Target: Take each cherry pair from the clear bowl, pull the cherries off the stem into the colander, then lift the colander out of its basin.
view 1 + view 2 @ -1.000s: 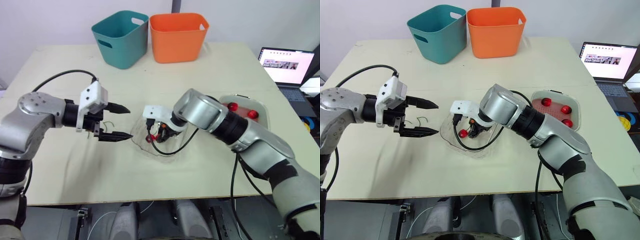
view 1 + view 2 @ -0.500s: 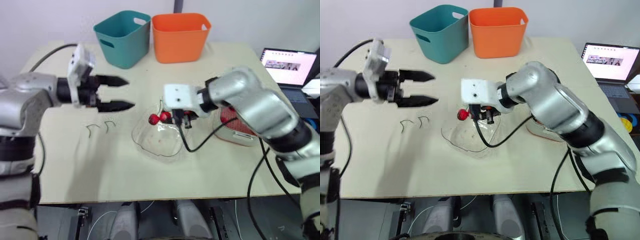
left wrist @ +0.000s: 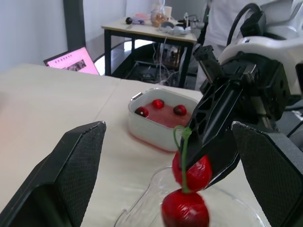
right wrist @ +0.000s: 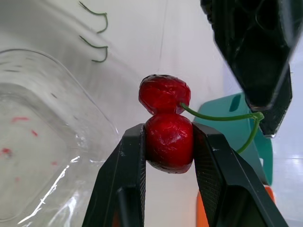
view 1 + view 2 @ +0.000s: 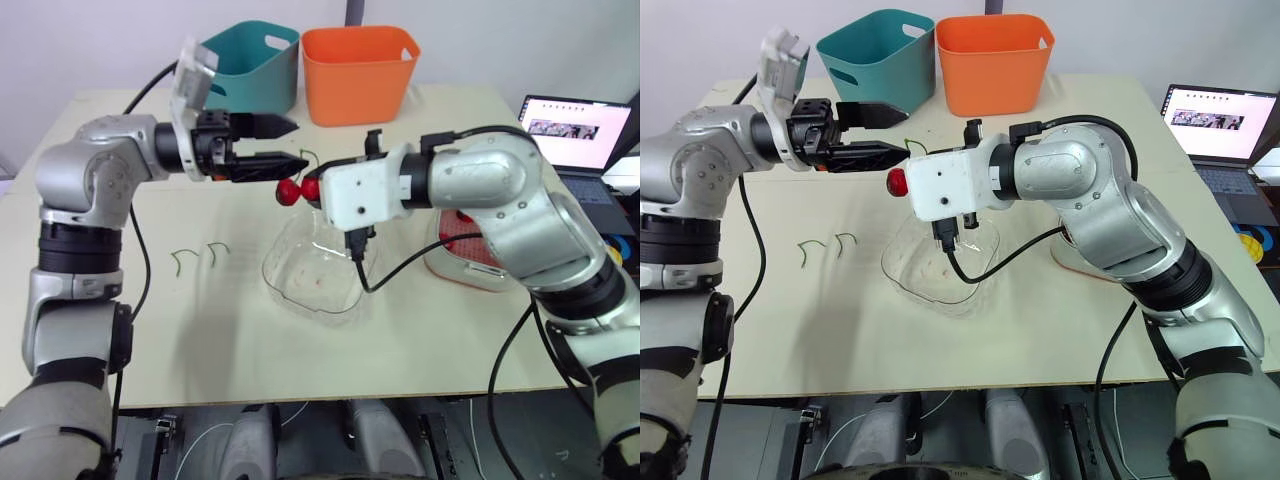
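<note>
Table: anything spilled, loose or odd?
Two bare stems lie loose on the table, left of the clear bowl and apart from it. Red smears mark the bowl's inside. Nothing looks tipped or broken. The right gripper holds a cherry pair in the air.

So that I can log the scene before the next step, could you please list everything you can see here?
cherry pair: one, red with a green stem, held in the air near the bowl
clear bowl: one, transparent, mid-table
colander: one, red, inside the basin
basin: one, white, right of the bowl
loose cherries: three, red, in the colander
bare stems: two, green, on the table left of the bowl
teal bin: one, far edge
orange bin: one, beside the teal bin
laptop: one, open, far right
table: one, beige
left gripper: open, by the stem
right gripper: shut on one cherry
</note>
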{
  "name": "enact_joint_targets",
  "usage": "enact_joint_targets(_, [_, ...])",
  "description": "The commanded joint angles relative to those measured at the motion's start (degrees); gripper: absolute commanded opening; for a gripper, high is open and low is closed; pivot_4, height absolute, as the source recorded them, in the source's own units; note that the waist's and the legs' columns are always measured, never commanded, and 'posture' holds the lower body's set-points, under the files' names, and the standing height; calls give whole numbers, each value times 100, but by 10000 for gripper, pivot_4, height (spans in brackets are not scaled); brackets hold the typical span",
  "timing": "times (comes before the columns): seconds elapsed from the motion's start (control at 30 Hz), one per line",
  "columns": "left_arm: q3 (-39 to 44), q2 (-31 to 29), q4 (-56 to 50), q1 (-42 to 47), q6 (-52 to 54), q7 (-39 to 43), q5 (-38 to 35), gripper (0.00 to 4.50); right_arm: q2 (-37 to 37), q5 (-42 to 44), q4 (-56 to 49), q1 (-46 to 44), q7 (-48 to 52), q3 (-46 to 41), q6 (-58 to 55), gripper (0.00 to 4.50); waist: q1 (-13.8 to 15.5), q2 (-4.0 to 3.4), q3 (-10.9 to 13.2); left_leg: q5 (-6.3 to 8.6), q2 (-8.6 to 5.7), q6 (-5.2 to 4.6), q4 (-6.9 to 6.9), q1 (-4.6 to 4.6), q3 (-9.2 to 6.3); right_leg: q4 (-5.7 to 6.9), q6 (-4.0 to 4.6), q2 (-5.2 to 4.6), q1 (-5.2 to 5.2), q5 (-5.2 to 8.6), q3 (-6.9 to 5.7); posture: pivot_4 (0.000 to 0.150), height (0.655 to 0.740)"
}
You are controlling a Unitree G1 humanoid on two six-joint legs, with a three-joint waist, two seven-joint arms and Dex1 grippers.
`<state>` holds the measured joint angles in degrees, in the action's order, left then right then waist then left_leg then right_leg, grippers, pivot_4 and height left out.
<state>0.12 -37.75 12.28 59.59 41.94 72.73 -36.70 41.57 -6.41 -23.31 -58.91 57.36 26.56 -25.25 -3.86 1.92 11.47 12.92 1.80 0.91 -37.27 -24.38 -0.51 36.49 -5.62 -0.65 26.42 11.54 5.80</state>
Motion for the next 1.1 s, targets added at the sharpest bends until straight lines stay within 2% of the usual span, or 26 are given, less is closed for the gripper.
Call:
enact_joint_targets(0.03, [36,63,4,156,-68,11,55,45000,-54,-187,-50,-6,-37,-157,85,11466,0,0,0,0,0,0,0,0,0,0,0,0,0,0,0,1500,7400])
enact_joint_targets(0.53, [11,452,228,87,-64,-165,156,45000,-218,-329,-68,-10,95,-215,3,11466,-1,0,0,0,0,0,0,1,-1,1,0,1,0,0,0,1500,7400])
enact_joint_targets(0.63, [2,487,299,66,-112,-193,194,39265,-234,-346,-60,-26,97,-229,-6,11466,-1,0,0,0,0,0,0,1,-1,1,0,1,0,0,0,1500,7400])
enact_joint_targets(0.97, [36,509,268,11,-32,-129,175,2829,-273,-361,-91,-57,148,-268,-75,11466,-1,0,0,0,0,0,0,1,-1,1,0,1,0,0,0,1500,7400])
enact_joint_targets(1.0, [42,507,267,9,-34,-122,170,670,-277,-364,-92,-59,153,-269,-81,11466,-1,0,0,0,0,0,0,1,-1,1,0,1,0,0,0,1500,7400])
enact_joint_targets(1.1, [77,497,288,26,-22,-127,153,670,-283,-370,-90,-61,167,-267,-79,11466,-2,0,0,0,0,0,1,1,-1,1,0,1,0,0,0,1500,7400])
